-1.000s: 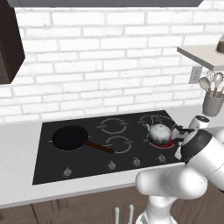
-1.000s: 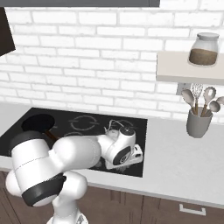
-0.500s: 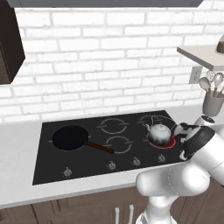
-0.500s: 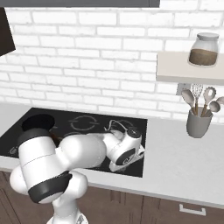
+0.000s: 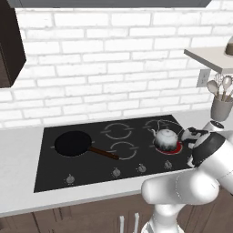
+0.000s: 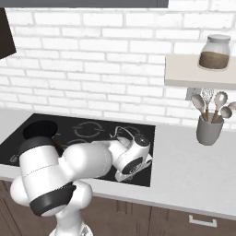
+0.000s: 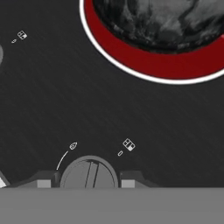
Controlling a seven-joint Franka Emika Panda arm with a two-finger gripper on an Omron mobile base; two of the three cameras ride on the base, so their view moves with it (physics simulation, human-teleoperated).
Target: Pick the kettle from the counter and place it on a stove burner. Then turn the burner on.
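The burner (image 5: 173, 146) under the kettle (image 5: 165, 138) is now glowing red, so I'm judging it on. My gripper (image 7: 89, 180), part open, is straddling the knob (image 7: 89, 173); grip unclear.

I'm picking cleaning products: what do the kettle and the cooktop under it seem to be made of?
The kettle looks like polished metal, probably steel: silver with mirror-like reflections. The cooktop looks like smooth black glass or ceramic: flat, glossy, burner rings printed on it, one glowing red beneath the kettle.

I see a black frying pan (image 5: 73, 144) on the cooktop, a grey cup of spoons (image 6: 209, 129) by the wall, and a jar (image 6: 214, 52) on the shelf (image 6: 184, 77).
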